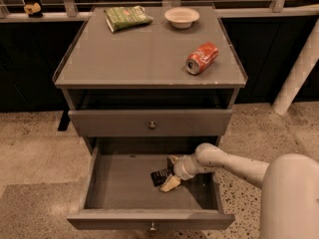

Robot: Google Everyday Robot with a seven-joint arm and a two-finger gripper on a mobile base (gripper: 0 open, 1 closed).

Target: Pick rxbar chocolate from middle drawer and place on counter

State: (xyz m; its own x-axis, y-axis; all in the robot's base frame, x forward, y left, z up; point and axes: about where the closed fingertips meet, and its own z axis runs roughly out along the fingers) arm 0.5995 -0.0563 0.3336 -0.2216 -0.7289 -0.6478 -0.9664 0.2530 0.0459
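Black rxbar chocolate (159,176) is reached by the gripper (171,172) inside the middle drawer (119,185). Whether it is held cannot be told. A secure lift to the counter (144,54) is called for next.

End effector (168,174) inside middle drawer (114,219): walls all round, open room overhead

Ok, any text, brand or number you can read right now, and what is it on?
No text reads clearly enough to quote.
rxbar chocolate, in the open middle drawer at the gripper: pale marks on the black wrapper, too blurred to read.
Red soda can, on its side on the counter: label too blurred to read.
Green snack bag: print too blurred to read.
White bowl: no marking visible.
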